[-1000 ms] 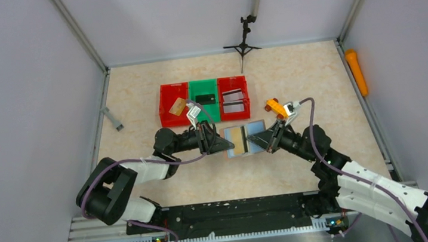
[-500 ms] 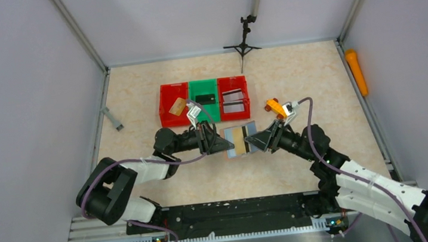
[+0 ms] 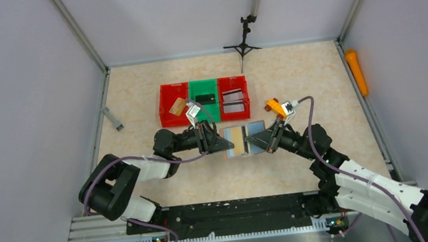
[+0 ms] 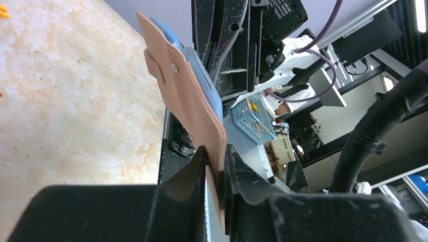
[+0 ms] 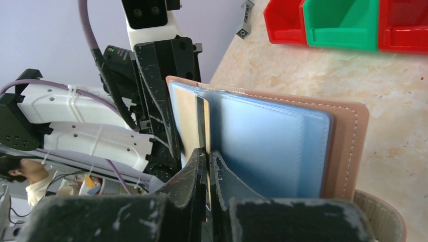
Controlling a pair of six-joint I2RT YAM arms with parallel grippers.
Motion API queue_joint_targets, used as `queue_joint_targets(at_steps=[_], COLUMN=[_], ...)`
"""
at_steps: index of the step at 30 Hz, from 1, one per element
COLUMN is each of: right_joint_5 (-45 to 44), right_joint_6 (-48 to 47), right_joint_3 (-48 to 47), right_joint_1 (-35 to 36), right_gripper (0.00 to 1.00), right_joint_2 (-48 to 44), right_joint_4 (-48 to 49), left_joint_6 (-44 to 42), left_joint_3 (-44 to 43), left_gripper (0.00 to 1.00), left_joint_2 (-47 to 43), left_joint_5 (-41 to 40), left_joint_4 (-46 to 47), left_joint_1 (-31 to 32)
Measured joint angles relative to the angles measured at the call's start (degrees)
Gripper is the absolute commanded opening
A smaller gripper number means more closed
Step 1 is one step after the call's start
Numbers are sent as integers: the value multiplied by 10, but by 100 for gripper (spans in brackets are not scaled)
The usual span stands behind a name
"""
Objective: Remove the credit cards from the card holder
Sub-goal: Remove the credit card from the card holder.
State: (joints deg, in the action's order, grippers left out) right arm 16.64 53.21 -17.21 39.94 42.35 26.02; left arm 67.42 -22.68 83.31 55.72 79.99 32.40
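From the top, the card holder (image 3: pixel 254 136) hung open above the table (image 3: pixel 315 74). It was between the two arms, just in front of the red and green bins (image 3: pixel 206 111). I think it was held up like that so one arm could keep it steady while the other pulled a card out. The left gripper (image 3: pixel 220 142) had its left side, and the right gripper (image 3: pixel 266 140) was at its right side. Some cards (image 3: pixel 233 100) lay in the bins, so part of the job looked done.

From the left wrist, the brown back of the card holder (image 4: pixel 186 101) stood up on its edge. The left gripper's fingers (image 4: pixel 189 174) were almost shut, squeezing the bottom edge of the holder between them.

From the right wrist, the inside of the holder faced the camera. It showed a blue-grey panel (image 5: pixel 267 146) and a gold card (image 5: pixel 185 126) with a dark stripe. The right gripper's fingers (image 5: pixel 194 174) were nearly closed on something thin. The dark stripe ran right down between them, so I think they were pinching that gold card, ready to slide it out.
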Motion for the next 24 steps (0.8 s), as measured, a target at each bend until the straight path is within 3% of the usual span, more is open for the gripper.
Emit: queue_joint_targets(at_steps=[14,21,24], right_joint_5=[-85,-184,-216], right_joint_6=[-31,-114,-152], right_joint_3=[1,-69,-94], right_joint_1=[-14,-15,-15], right_gripper=[0,0,0], right_joint_2=[-110,-112,-108], right_joint_4=[-132,-281,-318], left_joint_6=[5,-33,-82], left_joint_3=[0,0,0], left_gripper=[0,0,0], left_joint_2=[0,-11,-52], left_joint_5=[4,-2,-28], left_joint_4=[3,-71,-156], left_joint_1=[-34,-57,-58])
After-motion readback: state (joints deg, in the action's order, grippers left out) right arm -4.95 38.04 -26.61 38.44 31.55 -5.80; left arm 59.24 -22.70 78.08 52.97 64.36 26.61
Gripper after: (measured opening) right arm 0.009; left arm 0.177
